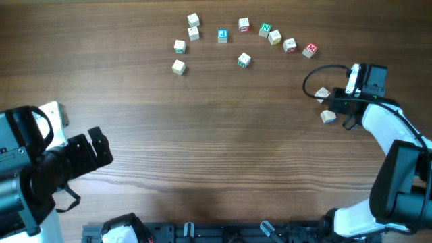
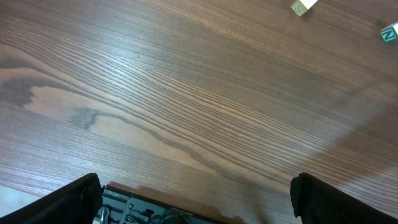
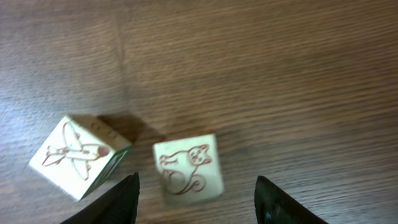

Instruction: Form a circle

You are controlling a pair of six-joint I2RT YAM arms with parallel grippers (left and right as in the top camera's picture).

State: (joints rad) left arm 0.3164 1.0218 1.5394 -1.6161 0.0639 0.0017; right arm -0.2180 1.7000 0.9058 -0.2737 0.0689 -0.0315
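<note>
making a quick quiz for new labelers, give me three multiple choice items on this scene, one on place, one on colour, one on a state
1. Where is the cat cube? A in the far arc; B between the right hand's fingers; C on top of another cube.
2. What colour is the N cube's lettered face? A red; B green; C blue.
3. How is the left hand? A shut on a cube; B shut, empty; C open, empty.
Answers: 1 B, the right wrist view shows it between the fingers, with a gap on each side. 2 B, green in the overhead view. 3 C, fingers wide apart, only bare wood between.
</note>
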